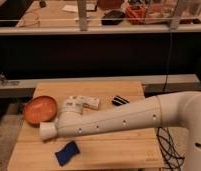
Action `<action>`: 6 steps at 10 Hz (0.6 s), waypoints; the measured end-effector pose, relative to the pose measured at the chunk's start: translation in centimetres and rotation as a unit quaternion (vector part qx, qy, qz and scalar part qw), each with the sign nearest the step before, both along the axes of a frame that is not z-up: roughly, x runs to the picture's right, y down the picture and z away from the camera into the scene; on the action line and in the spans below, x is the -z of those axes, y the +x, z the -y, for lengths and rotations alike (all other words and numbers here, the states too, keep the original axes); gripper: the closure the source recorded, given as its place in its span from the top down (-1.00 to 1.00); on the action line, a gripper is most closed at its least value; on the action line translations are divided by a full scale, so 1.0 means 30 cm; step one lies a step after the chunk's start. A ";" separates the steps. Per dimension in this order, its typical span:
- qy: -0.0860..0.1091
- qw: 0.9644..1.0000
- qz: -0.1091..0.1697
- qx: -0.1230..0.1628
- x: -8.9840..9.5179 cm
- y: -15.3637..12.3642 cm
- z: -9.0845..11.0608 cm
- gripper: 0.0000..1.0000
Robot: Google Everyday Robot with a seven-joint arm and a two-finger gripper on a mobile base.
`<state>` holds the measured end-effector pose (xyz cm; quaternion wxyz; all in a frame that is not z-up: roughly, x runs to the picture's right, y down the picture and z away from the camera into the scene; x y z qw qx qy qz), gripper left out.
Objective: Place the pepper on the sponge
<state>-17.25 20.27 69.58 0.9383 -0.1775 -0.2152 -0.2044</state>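
Blue rectangular sponge (67, 152) bare at the wooden table's (119, 150) front; white gripper (85, 102) beside the round orange bowl (40, 109), grip unreadable; pepper unseen; likely best released low, centred.

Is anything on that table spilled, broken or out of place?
A white cup lies tipped on its side by the bowl. The orange bowl sits upright, the blue sponge lies near the table's front edge, and the pincer is on the table's left, just right of the bowl.

Matt pale wood on bench (119, 150); smooth white plastic arm (124, 120), slight sheen; end effector (81, 102), white plastic, above bench beside glossy orange bowl (40, 109); sponge (67, 152) matt blue.
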 end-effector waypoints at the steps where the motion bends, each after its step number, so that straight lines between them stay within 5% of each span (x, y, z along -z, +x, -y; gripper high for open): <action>1: -0.020 1.000 -0.003 -0.010 0.035 0.029 -0.004 -1.00; 6: -0.092 0.994 0.018 -0.048 0.063 0.116 0.038 -1.00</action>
